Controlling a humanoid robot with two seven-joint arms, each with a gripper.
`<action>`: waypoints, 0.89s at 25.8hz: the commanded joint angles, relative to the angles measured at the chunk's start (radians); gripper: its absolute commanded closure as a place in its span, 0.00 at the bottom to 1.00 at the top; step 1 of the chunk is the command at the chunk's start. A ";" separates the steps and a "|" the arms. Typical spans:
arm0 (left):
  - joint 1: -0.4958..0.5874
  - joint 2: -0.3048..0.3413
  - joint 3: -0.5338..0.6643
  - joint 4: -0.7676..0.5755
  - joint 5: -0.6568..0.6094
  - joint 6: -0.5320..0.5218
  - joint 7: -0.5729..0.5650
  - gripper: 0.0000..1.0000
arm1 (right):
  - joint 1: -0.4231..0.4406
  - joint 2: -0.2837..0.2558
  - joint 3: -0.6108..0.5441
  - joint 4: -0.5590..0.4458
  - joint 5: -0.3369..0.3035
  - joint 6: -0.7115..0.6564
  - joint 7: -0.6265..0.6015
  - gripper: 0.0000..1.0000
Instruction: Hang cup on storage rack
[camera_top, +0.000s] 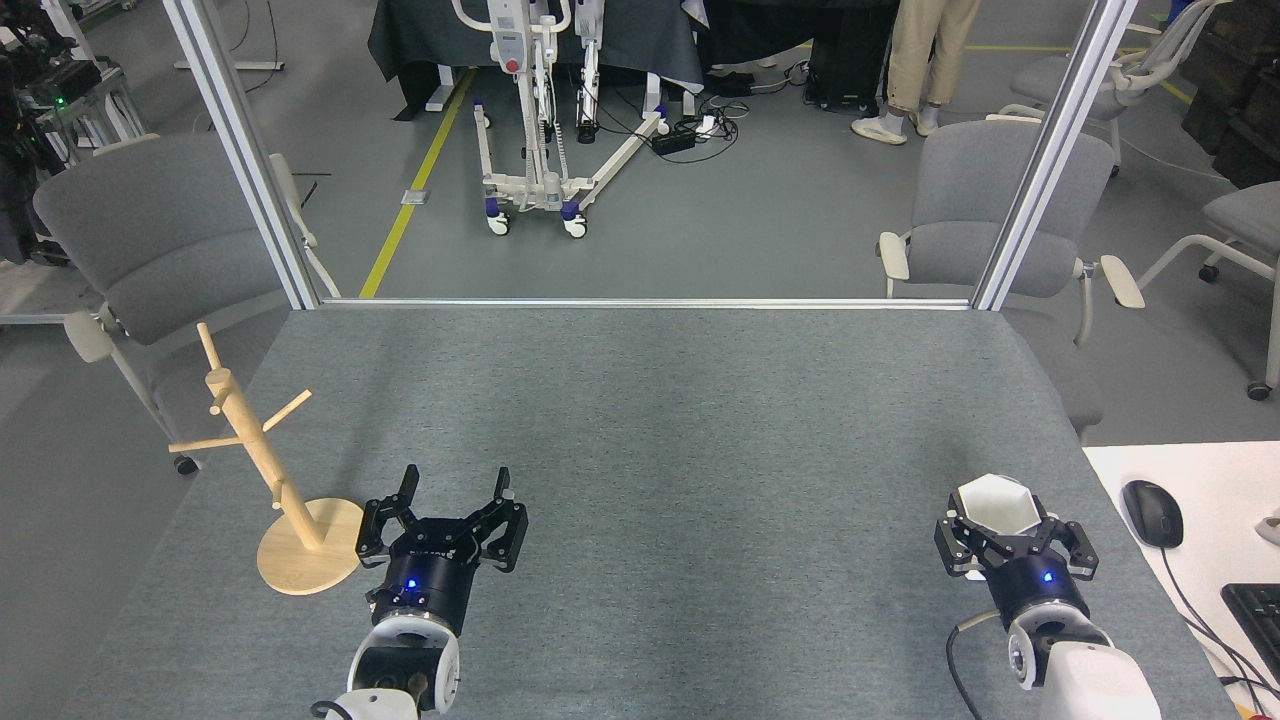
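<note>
Head view, mouse (1152, 512) beside cup (995, 504), storage rack (262, 460) far left

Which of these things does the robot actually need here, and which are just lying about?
Needed for the job:
- cup, in the right end effector
- rack, at the table's left edge
- left end effector, open and empty beside the rack

Just lying about:
- mouse and keyboard on the side desk
- chairs behind the table

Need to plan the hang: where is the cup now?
In the head view, the cup is at the table's near right, between the right gripper's fingers, far from the storage rack.
</note>
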 joint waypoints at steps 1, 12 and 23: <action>0.000 0.000 0.000 -0.002 0.000 0.000 0.001 0.01 | 0.001 0.001 0.000 0.001 0.002 -0.002 -0.007 0.46; 0.002 -0.002 -0.003 -0.002 0.000 0.000 0.003 0.01 | 0.003 0.003 0.002 -0.001 0.005 -0.029 -0.007 0.98; 0.002 -0.002 -0.003 -0.002 0.000 0.000 0.003 0.01 | -0.014 -0.017 -0.017 -0.053 -0.005 -0.069 0.051 1.00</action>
